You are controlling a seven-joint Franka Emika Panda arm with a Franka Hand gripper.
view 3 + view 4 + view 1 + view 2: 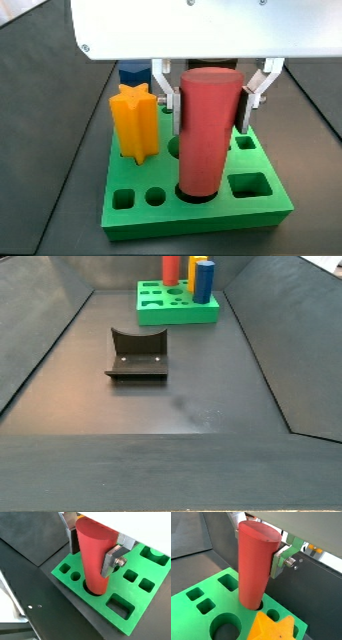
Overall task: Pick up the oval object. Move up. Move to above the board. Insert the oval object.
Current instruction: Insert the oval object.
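Standing nearest in a side view is the fixture [138, 354], out on the dark floor [174, 406] between the sloping walls and well apart from everything else. Beyond it, near the far end of the floor, lies the board [175, 308], with the oval object [173, 266] just above it and an orange-yellow star peg [203, 278] rising from it; the gripper itself lies above that picture's edge.

Closer views show the oval object [209, 130] upright with its lower end just above a cut-out of the board [201, 212] near the board's edge, its flat top up at the level of the gripper [214, 98]. The gripper hangs directly over the board under its white housing [187, 28], one silver finger [254, 100] to each side of the peg. In a wrist view a finger [112, 559] lies close against the peg's [93, 559] side; the pads press on it, and the jaws stand only about the peg's width apart.

The star peg [134, 122] stands in the board just beside the oval object, toward one long edge. Behind it, at the board's far edge, a blue block [132, 75] shows partly hidden. Other round and square holes [122, 605] stay open around the peg.
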